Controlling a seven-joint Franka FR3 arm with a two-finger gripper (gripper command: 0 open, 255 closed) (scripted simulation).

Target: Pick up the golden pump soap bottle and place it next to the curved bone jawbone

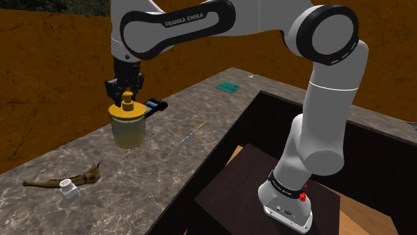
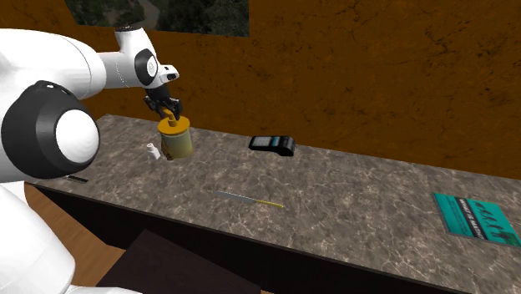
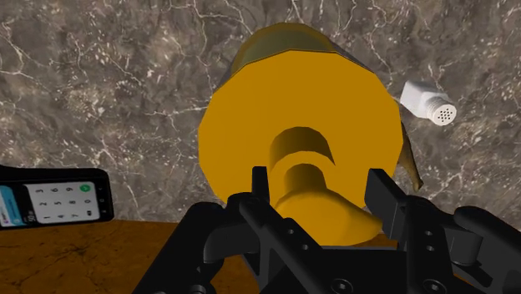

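So the arm (image 1: 200, 27) rises off its stand, then stretches out over the counter (image 1: 160, 170), wrist bent so the gripper (image 1: 126, 95) points straight down onto the soap bottle (image 1: 128, 127). In the wrist view the two fingers (image 3: 260, 192) sit either side of the pump (image 3: 305, 167) and are closed against it, so they're gripping the bottle by its top.

The bottle has a yellow cap and a see-through yellowish body, and it stands upright near the counter's back edge, by the brown wall (image 1: 53, 60). A phone (image 1: 156, 104) with a keypad lies just beside it along that same edge. The jawbone (image 1: 57, 180) is well apart, toward the counter's end at the shoulder view's left, with a white shaker (image 1: 69, 192) right beside it. Bare counter runs between bottle and bone.

A knife (image 1: 192, 132) lies mid-counter and a teal booklet (image 1: 229, 87) sits near the far corner. The arm reads "FRANKA EMIKA". The booklet's print is too small to read.
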